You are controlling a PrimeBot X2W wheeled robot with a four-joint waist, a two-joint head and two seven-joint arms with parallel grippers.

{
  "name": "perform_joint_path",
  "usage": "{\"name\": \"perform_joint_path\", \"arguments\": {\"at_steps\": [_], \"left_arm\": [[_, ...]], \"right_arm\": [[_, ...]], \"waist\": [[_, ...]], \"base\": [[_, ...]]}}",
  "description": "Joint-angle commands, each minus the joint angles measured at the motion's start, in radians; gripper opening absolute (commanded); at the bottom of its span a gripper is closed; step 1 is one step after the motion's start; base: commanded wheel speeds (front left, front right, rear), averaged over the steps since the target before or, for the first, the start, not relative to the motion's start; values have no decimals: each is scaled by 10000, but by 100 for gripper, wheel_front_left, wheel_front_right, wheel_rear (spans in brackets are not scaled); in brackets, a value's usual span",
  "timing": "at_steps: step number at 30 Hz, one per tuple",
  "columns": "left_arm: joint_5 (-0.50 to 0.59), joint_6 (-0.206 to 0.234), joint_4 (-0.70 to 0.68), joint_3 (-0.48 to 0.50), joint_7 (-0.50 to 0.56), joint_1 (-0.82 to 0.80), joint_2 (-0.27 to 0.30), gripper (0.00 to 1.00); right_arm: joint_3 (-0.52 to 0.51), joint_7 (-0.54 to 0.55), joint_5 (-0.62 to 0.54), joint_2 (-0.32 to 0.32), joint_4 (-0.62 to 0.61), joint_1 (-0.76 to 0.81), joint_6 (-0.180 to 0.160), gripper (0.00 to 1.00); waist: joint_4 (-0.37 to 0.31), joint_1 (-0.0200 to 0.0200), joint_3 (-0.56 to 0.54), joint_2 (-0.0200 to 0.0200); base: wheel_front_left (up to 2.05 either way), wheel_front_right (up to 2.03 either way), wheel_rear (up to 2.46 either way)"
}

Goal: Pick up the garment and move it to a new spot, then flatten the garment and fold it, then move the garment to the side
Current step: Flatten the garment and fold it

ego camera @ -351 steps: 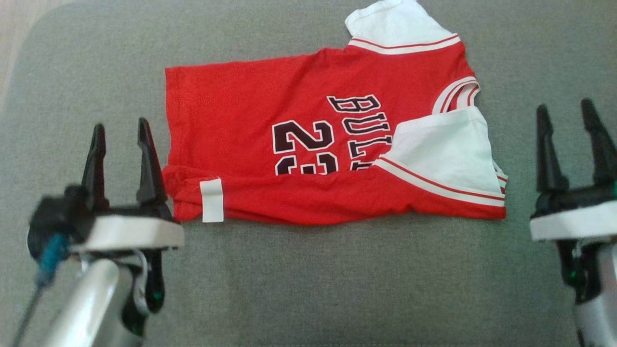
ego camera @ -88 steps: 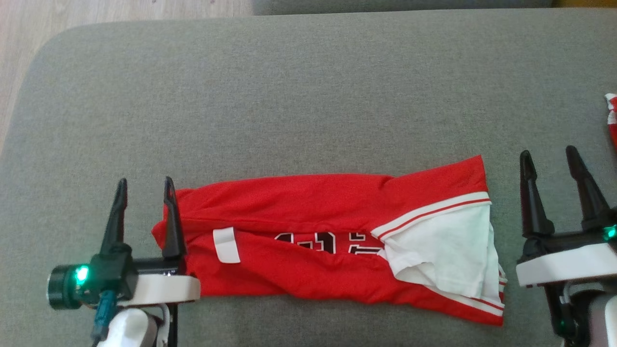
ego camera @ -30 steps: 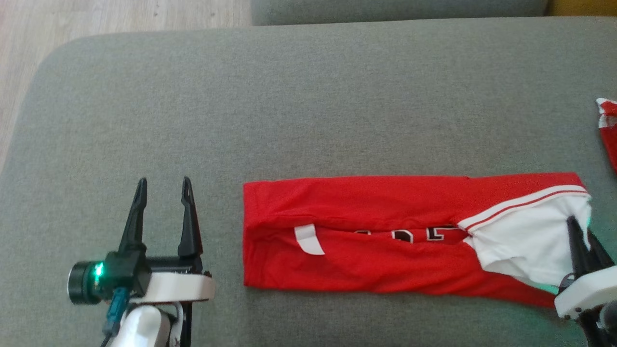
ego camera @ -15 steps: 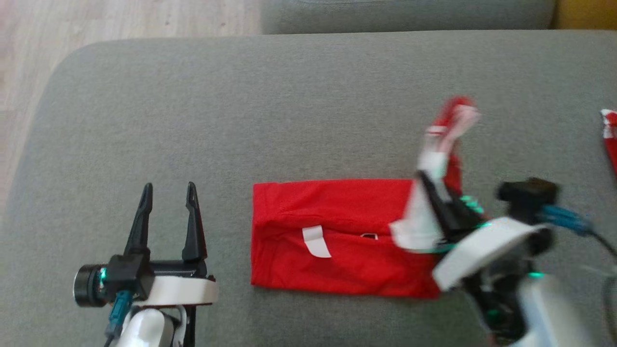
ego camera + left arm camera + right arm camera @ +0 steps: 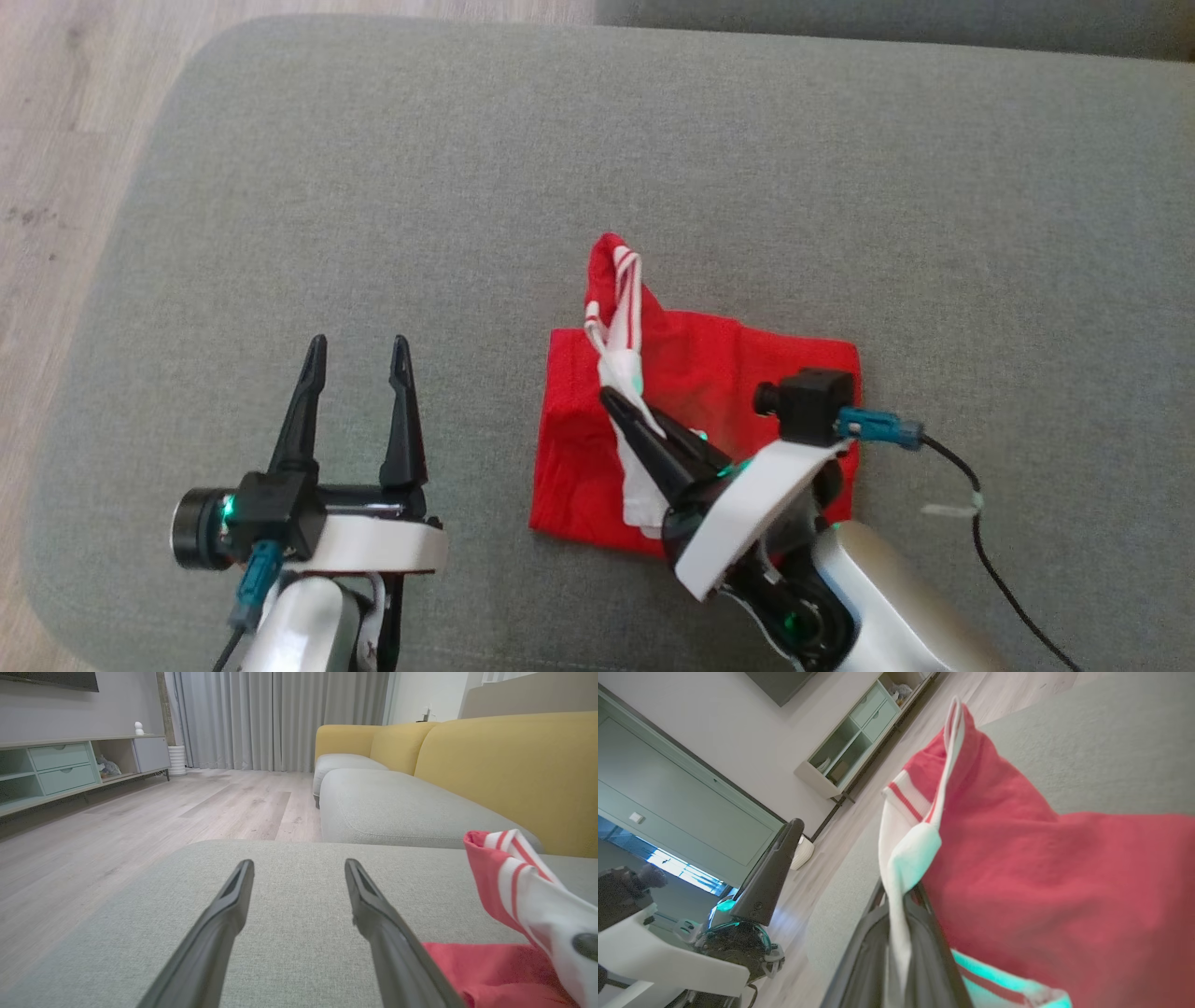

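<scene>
One garment (image 5: 719,373), two pincers, one grey cushion (image 5: 653,140).
The left pincer (image 5: 358,342) gapes empty beside the folded garment; the right pincer (image 5: 609,399) is clamped on its white striped end. The left wrist view adds a yellow sofa (image 5: 490,760).

You're working over a grey fabric cushion (image 5: 653,140), wide and flat, with a rounded corner at your far left and wooden floor (image 5: 56,140) beyond it. Lying directly on the cushion, a little right of centre and towards your near edge, is the red garment (image 5: 709,364), folded into a compact block. Most of it rests flat on the grey weave. Its white-and-red striped end (image 5: 616,280) stands up off the cushion at the block's far left corner.
</scene>
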Motion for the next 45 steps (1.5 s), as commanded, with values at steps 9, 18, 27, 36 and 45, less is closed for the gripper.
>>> {"name": "perform_joint_path", "arguments": {"at_steps": [9,18,27,36,45], "left_arm": [[300,-240,-435,709,-80,-331,-16,100],[522,-258,-501,1070,-80,-87,86,100],[655,-118,-461,1315,-80,160,287,100],[670,46,-426,1478,178,579,648,100],[550,268,-587,1546,685,1358,777,100]], "right_arm": [[959,-2139,1363,123,-187,-1470,-6,100],[-1589,-3229,-961,-935,-747,-1298,-6,100],[-5371,-2850,-3237,-1855,-1747,786,-6,100],[-6182,-1838,-4250,-1343,-3353,2505,-6,100],[-5625,-1298,-4537,-771,-3971,3365,-6,100]], "waist": [[-323,0,102,0],[-824,0,-41,0],[-1368,0,-85,0],[-1965,0,-442,0],[-2044,0,-1127,0]], "base": [[0,0,0],[0,0,0],[0,0,0],[0,0,0],[0,0,0]]}}
